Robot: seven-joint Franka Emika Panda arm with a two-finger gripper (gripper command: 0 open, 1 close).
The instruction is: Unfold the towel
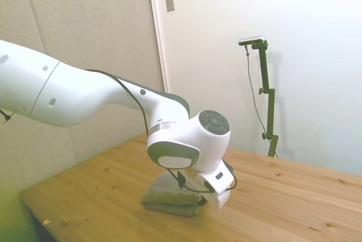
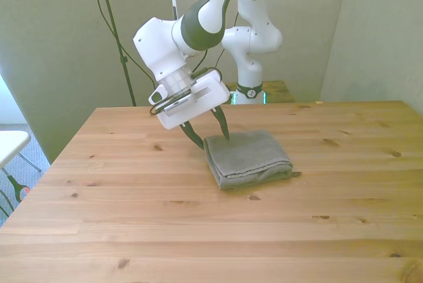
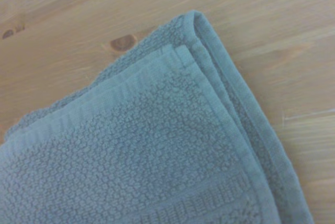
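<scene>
**benchrat:** Side view first. The towel (image 1: 169, 199) sits folded at lower centre of the frame on the wooden table (image 1: 294, 208), mostly tucked under the white arm (image 1: 85, 95). Pale planks with knots. Behind: a grey padded wall panel (image 1: 85, 38) on the left, a plain white wall on the right with a small grey plate (image 1: 169, 1) near the top. Can't make out the fingers from this side.

**knotty_pine:** Front view sorts that out. The gripper (image 2: 209, 136) is spread open just left of centre, dark fingers (image 2: 223, 124) angled down, one tip at the towel's (image 2: 248, 157) far-left corner, the other just off it over bare wood. Nothing pinched. The towel's a thick folded block mid-frame. Greenish-beige walls meet in a corner at upper right.

**benchrat:** Wrist view?

**knotty_pine:** Close-up of a towel (image 3: 157, 150) corner, stacked hemmed edges, nubby terry weave, and wood with a dark knot (image 3: 123, 42) in the upper left.
</scene>
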